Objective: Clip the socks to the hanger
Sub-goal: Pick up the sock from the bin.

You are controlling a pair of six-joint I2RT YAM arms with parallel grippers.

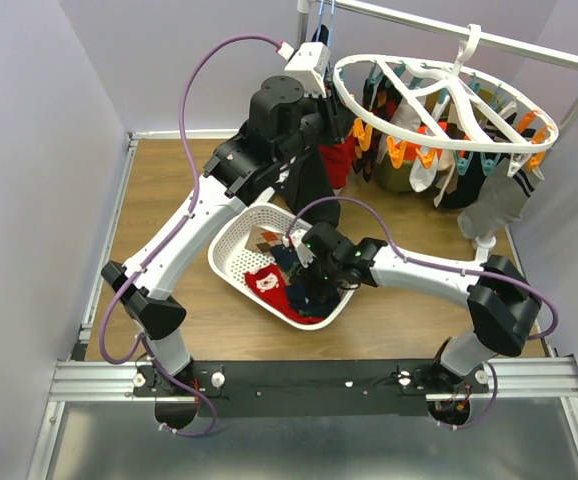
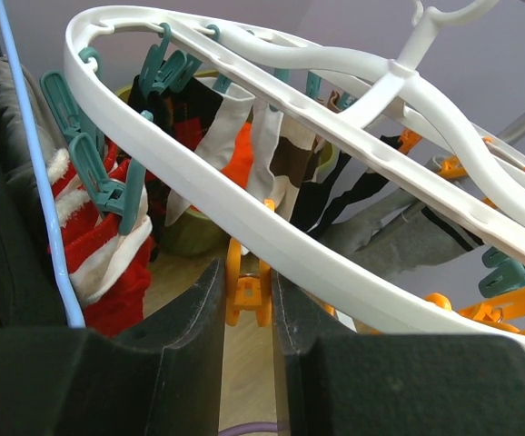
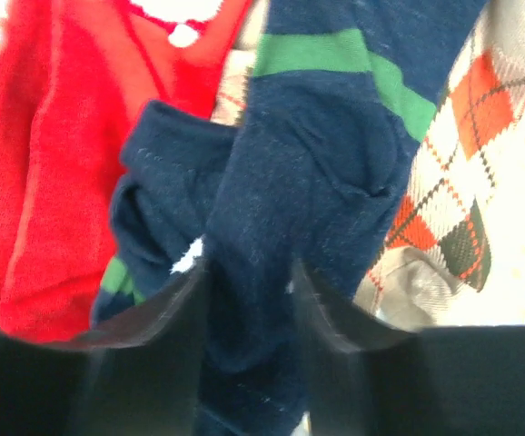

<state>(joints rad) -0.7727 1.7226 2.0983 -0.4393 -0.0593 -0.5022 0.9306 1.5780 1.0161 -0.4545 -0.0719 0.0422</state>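
The hanger (image 2: pixel 335 263) crosses just above and beyond the left gripper (image 2: pixel 247 277), its white ring running from the upper left down to the right. The white basket (image 1: pixel 231 250) lies under the right gripper (image 3: pixel 247 272), which reaches down into it. A navy sock (image 3: pixel 308 182) with a green band fills the gap between the right fingers; whether they pinch it cannot be told. A red sock (image 3: pixel 54 163) lies left of them, an argyle sock (image 3: pixel 462 154) right. The left fingers are closed on an orange clip (image 2: pixel 249 295) hanging from the ring.
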